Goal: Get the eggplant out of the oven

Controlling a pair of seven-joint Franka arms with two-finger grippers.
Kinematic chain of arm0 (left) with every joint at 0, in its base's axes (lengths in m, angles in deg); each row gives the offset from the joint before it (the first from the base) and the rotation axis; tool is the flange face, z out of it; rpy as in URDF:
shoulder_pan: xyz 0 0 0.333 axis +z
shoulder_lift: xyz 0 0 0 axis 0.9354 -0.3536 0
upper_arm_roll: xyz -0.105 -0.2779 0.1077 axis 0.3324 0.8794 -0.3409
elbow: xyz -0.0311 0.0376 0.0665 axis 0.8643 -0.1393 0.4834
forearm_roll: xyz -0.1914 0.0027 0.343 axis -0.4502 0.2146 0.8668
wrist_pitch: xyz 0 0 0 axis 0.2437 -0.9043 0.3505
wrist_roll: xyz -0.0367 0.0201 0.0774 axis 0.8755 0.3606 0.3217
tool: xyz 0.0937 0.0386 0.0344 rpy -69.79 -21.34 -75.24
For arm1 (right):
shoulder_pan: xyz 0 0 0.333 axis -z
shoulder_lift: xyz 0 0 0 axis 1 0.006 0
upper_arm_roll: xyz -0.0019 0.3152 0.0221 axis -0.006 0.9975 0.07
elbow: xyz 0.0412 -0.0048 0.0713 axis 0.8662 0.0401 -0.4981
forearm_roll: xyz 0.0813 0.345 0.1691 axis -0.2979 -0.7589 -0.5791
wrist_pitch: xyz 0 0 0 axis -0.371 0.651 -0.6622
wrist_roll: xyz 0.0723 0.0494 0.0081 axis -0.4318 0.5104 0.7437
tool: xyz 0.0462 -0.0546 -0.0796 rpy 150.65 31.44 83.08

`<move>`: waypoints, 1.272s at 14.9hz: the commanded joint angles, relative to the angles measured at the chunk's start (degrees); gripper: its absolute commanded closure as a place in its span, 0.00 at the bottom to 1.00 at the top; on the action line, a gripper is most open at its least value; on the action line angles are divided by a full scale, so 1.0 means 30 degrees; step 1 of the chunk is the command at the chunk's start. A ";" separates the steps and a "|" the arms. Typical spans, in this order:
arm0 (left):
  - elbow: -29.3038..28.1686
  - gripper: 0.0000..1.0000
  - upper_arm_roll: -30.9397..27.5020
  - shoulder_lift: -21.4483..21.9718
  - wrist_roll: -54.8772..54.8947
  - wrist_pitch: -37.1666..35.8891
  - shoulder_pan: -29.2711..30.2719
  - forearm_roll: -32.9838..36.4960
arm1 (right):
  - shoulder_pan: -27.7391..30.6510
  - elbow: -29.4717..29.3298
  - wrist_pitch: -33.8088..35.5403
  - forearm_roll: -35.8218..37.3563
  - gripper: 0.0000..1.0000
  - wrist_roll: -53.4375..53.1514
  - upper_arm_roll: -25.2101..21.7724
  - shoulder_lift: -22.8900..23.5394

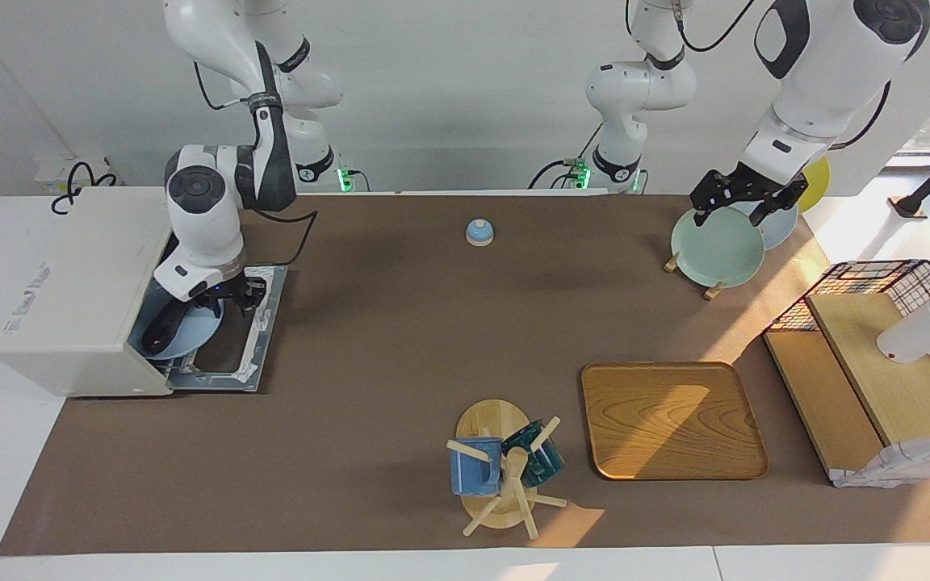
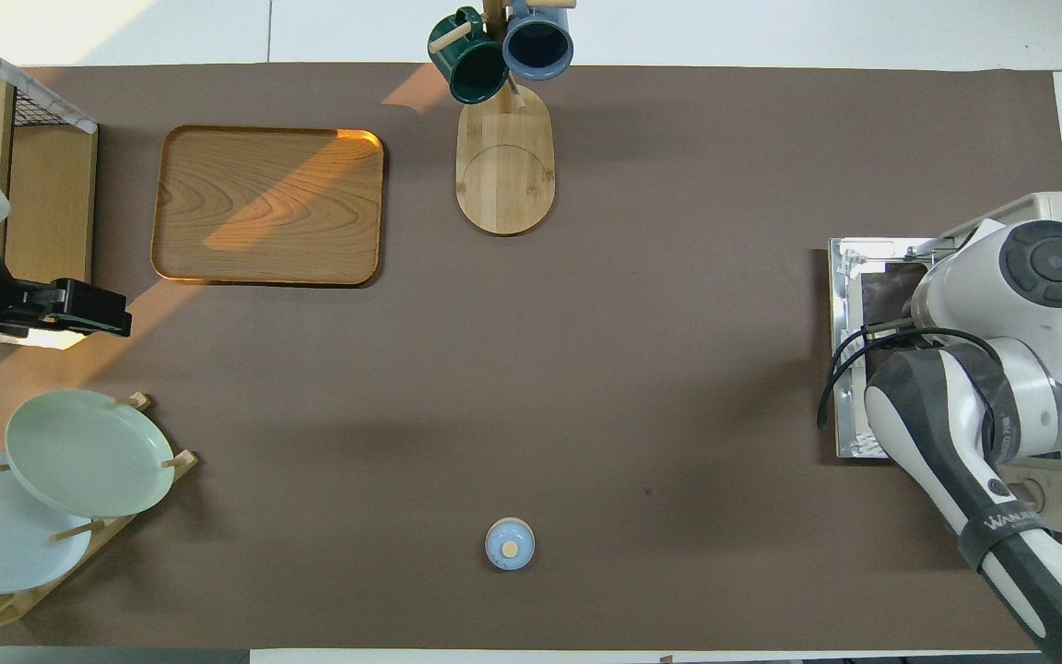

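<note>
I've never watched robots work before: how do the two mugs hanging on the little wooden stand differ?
The blue mug is lighter in colour, and the green mug is dark. On the wooden stand, the blue mug hangs toward the right arm's end of the table, the green mug toward the left arm's end. Both hang tilted from pegs.

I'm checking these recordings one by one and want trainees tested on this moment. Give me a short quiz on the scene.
1. True or false: the eggplant lies on the wooden tray.
2. Whose end effector is at the mouth of the oven? A) the left arm's B) the right arm's C) neither
3. What does the eggplant rest on?

Key
1. False: it is inside the oven, whose door is down.
2. B: the right end effector is there, and the left end effector waits beside the green plate.
3. A blue plate.
</note>
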 commanded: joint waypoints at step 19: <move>-0.0108 0.00 -0.0047 0.0339 -0.0077 0.0046 0.0628 -0.0114 | -1.4659 -1.2943 0.6189 -0.1441 1.00 -1.3817 0.0754 0.8794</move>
